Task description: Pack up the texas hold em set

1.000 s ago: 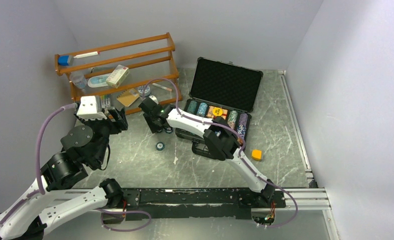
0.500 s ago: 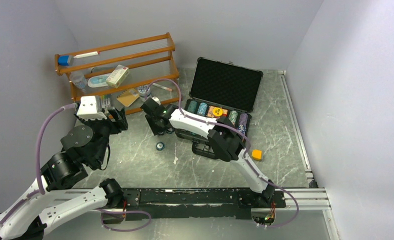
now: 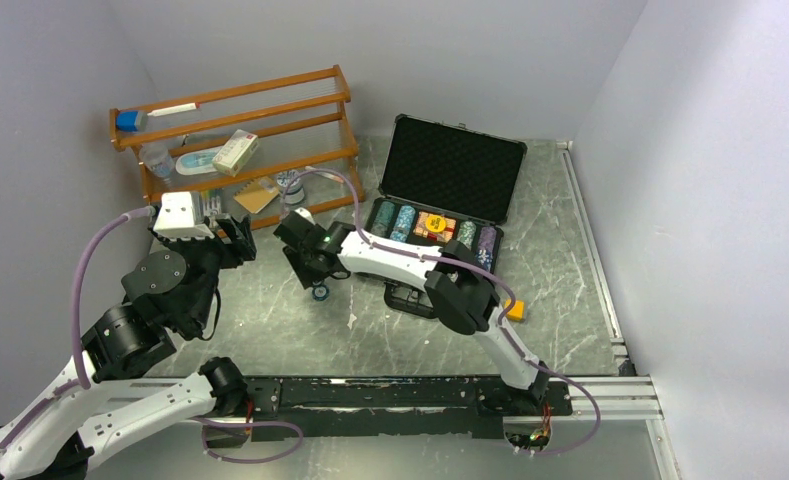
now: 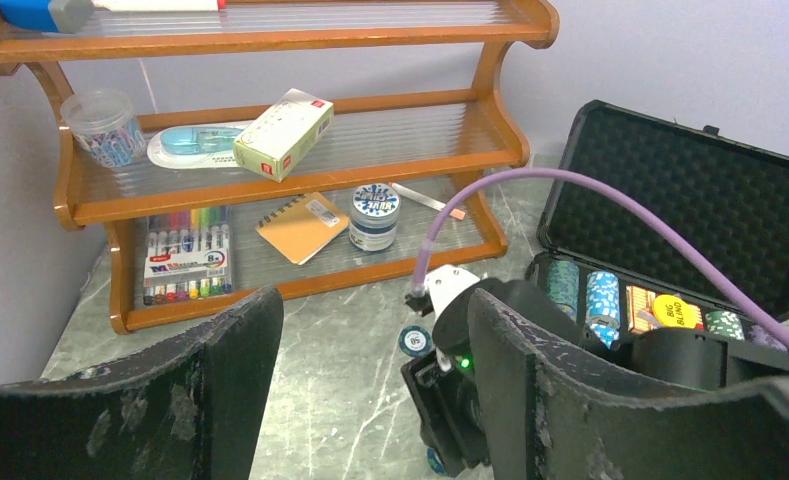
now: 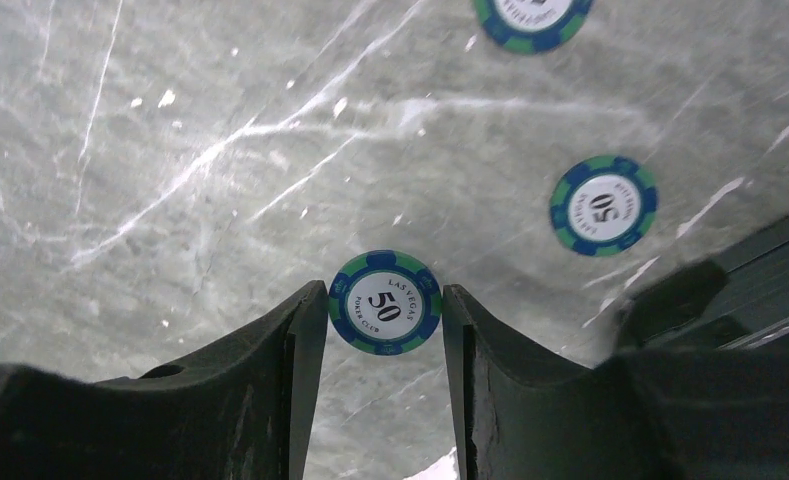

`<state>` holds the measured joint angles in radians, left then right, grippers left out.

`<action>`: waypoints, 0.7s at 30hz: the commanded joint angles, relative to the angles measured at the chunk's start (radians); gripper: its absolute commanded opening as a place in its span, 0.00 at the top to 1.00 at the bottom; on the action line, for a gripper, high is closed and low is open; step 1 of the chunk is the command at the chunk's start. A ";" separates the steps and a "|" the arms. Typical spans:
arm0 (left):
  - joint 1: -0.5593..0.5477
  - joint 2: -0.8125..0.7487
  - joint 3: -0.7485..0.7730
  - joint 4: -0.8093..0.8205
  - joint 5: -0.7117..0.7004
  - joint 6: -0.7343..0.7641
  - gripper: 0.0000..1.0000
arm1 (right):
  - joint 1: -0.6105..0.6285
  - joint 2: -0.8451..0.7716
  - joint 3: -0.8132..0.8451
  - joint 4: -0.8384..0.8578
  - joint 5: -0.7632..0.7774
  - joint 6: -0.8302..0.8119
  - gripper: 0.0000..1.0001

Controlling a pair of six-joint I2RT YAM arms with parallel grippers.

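Right gripper (image 5: 384, 292) holds a 50 chip (image 5: 385, 303) between its fingertips just above the table (image 5: 170, 150), left of the case (image 3: 454, 166); the thin chip could slide out.

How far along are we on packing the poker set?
Done: rows of chips sit in the open case. In hand: the right gripper holds a 50 chip just above the table. Left: two more chips on the table, then shutting the case.
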<state>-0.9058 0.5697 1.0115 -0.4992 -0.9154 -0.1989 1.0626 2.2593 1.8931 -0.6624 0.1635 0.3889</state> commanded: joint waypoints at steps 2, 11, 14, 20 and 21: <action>0.002 0.001 -0.004 0.001 0.000 0.003 0.28 | 0.022 -0.040 -0.047 0.009 -0.005 0.023 0.51; 0.002 0.004 -0.007 0.002 -0.002 0.001 0.28 | 0.024 -0.005 -0.040 0.000 0.011 0.027 0.51; 0.002 0.002 -0.007 0.004 -0.002 0.002 0.28 | 0.024 -0.001 -0.038 -0.007 0.003 0.028 0.51; 0.002 0.002 -0.008 0.007 -0.001 0.001 0.28 | 0.024 -0.018 -0.068 0.016 -0.022 0.025 0.50; 0.002 0.004 -0.008 0.007 0.000 0.000 0.28 | 0.024 -0.016 -0.069 0.016 -0.022 0.024 0.50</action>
<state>-0.9058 0.5697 1.0111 -0.4992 -0.9154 -0.1989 1.0866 2.2539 1.8412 -0.6605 0.1528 0.4076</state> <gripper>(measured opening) 0.723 0.499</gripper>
